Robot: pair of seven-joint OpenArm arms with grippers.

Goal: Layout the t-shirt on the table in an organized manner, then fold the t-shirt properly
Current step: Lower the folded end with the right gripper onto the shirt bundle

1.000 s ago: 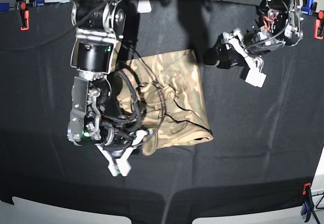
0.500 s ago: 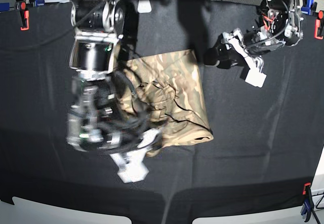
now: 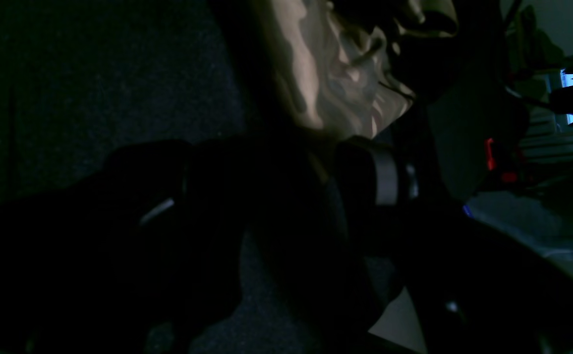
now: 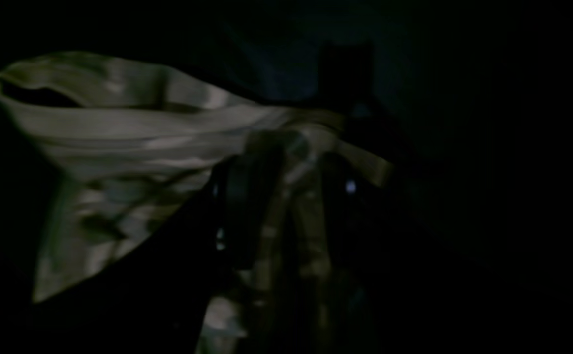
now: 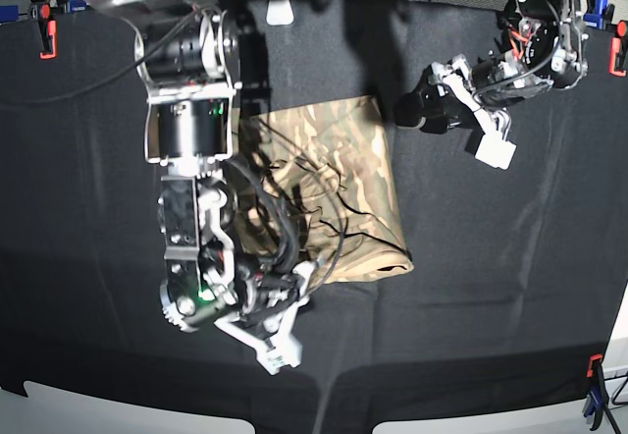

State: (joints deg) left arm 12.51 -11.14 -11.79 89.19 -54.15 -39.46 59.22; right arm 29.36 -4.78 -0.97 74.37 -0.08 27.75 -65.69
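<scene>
Camouflage t-shirt bunched mid-counter, right gripper at its near corner.

Base view: the t-shirt (image 5: 343, 189) lies crumpled on the black counter (image 5: 510, 287); the right gripper (image 5: 270, 341) sits just off its near-left corner, whether parted or gripping I cannot tell. The left gripper (image 5: 491, 144) hangs spread wide, empty, apart from the shirt.
Right wrist view: dim; fabric (image 4: 134, 132) drapes close around the fingers.
Left wrist view: shirt (image 3: 335, 73) ahead, untouched.

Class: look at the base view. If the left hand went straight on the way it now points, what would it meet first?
The left hand points down and toward the near edge, away from the t-shirt. It would most likely meet bare black table first. Its height above the cloth is unclear, so how soon is uncertain.
</scene>
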